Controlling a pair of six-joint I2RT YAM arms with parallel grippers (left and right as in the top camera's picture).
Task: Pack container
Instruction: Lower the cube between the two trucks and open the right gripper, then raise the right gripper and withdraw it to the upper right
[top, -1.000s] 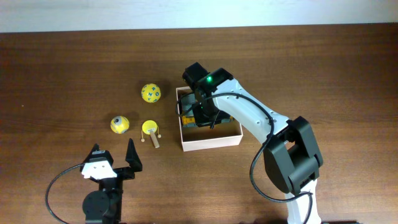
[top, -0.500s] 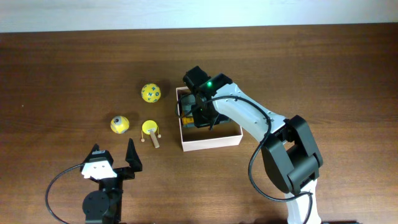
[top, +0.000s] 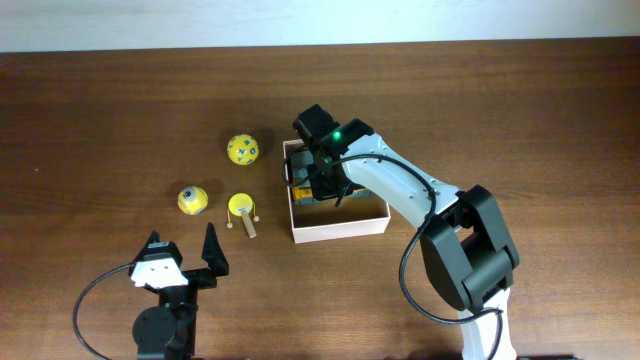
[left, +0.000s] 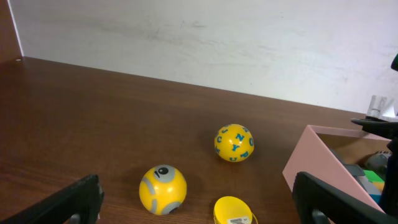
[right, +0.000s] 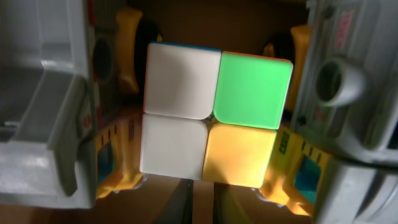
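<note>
At the centre of the overhead frame, the container (top: 340, 227) sits on the brown table (top: 100, 100). The right gripper (top: 318, 185) reaches down into its middle. Its fingers are closed almost together; whether they pinch anything cannot be told. Its wrist camera looks straight down at a small puzzle cube (right: 214, 112) showing white, green and orange squares, with grey and yellow toy parts (right: 43, 124) on either side. At the lower left, the left gripper (top: 182, 240) is spread wide and holds nothing. Left of the container lie a lettered yellow ball (top: 242, 149), a yellow ball with a grey eye (top: 193, 200) and a yellow toy on a wooden stick (top: 241, 206).
</note>
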